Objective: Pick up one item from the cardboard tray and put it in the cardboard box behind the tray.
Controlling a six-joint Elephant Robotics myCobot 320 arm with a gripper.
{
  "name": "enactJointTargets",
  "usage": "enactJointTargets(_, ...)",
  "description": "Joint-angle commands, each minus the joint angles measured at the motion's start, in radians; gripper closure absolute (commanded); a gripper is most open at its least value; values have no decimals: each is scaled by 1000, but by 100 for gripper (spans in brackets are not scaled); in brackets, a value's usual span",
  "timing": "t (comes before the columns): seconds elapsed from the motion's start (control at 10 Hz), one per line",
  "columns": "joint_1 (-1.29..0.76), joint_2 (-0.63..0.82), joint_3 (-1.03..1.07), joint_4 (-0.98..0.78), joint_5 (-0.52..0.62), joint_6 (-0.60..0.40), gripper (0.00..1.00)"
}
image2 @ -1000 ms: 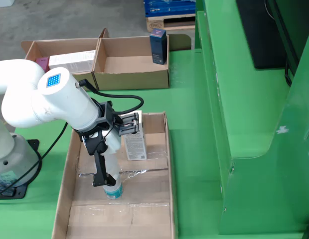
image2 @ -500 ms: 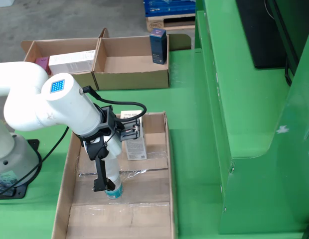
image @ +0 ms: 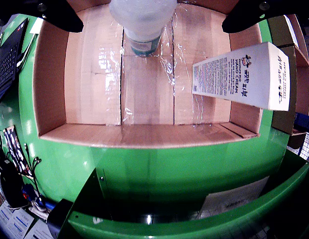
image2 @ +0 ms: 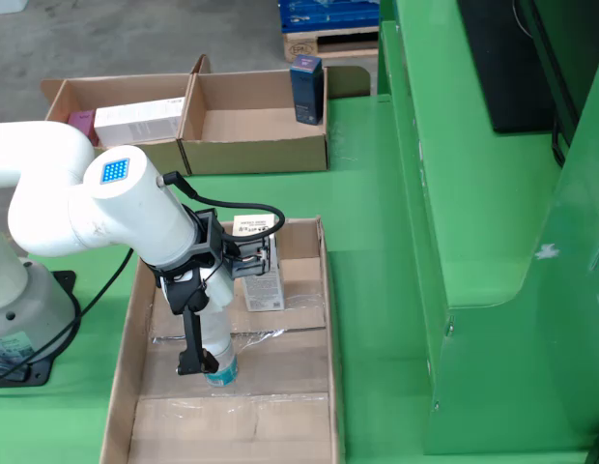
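Note:
In the wrist view a white bottle with a teal label stands upright on the cardboard tray's floor, between my gripper's two black fingers. The fingers stand apart from the bottle on both sides, so the gripper is open around it. A white hand cream box stands upright at the tray's right. In the fixed view my gripper reaches down over the bottle in the tray, with the cream box just behind. The cardboard box stands behind the tray.
A dark blue carton stands at the box's right rear corner. A second cardboard box to its left holds a white and pink carton. A raised green machine housing borders the tray's right side. A keyboard lies left.

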Motion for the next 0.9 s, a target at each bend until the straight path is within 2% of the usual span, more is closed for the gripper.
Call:
enactJointTargets(0.0, -2, 37, -19, 13, -6, 7, 0)
enactJointTargets(0.8, -6, 36, -62, 30, -2, 8, 0)
